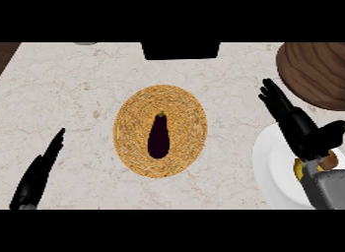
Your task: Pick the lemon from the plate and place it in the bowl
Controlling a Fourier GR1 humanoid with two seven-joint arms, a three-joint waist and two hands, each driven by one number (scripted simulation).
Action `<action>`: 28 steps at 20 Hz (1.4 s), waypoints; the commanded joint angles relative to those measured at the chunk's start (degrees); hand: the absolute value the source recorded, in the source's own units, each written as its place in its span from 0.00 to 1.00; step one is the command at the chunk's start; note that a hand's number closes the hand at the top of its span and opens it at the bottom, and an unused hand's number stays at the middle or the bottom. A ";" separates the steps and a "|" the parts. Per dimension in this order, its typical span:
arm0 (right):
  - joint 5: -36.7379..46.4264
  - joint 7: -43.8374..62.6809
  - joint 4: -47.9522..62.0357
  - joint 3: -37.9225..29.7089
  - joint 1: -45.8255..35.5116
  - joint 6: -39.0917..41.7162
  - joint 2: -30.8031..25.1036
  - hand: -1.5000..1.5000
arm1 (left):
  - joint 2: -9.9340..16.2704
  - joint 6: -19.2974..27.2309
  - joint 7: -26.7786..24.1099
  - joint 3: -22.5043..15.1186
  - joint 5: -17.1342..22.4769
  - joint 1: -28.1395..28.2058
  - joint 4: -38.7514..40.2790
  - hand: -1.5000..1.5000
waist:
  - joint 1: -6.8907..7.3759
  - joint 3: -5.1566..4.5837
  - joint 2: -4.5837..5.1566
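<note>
On the counter, seen from the head view:
Counter (73,83): pale marbled top, with a dark strip of another surface at its upper left corner
Woven mat (132,142): round, golden-yellow, lying flat at the middle of the counter
Eggplant (158,136): dark purple, lying lengthwise on the middle of the woven mat, stem end toward the far side
Plate (266,162): white, at the right edge, partly covered by the right forearm and hand
Lemon (297,169): only a small yellow sliver shows on the plate, just under the right hand; the rest is hidden
Bowl (325,74): dark brown wood, at the upper right, beyond the plate and cut by the view's edge
Right hand (299,130): over the plate, fingers straight and pointing past the bowl's left side, thumb spread out to the side, so the hand is apart and clasps nothing
Left hand (39,172): at the lower left, fingers straight and together, resting edge-on above the counter, holding nothing
Dark box (181,50): a black shape at the far edge, centre
</note>
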 commanded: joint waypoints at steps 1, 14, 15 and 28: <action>0.20 -3.88 -5.97 -1.59 3.75 2.76 -2.69 1.00 | 2.51 -2.75 0.25 3.94 2.30 -1.55 -2.08 0.50 | 0.58 -1.32 0.24; 15.26 -23.00 -11.94 -21.36 29.78 1.27 -25.26 0.00 | 0.03 1.93 0.36 13.13 9.33 -6.45 -9.78 0.50 | -4.49 -1.25 -0.77; 16.17 -27.94 -11.98 -21.89 34.33 2.00 -24.72 0.00 | -0.87 2.34 -2.03 12.57 8.26 -5.31 -9.12 0.50 | -4.06 -1.27 -0.56; 15.10 -14.74 -22.64 -34.92 36.97 10.69 -25.11 0.00 | -3.92 -0.83 2.49 12.12 5.04 -10.72 -10.07 0.50 | 0.93 -1.36 0.43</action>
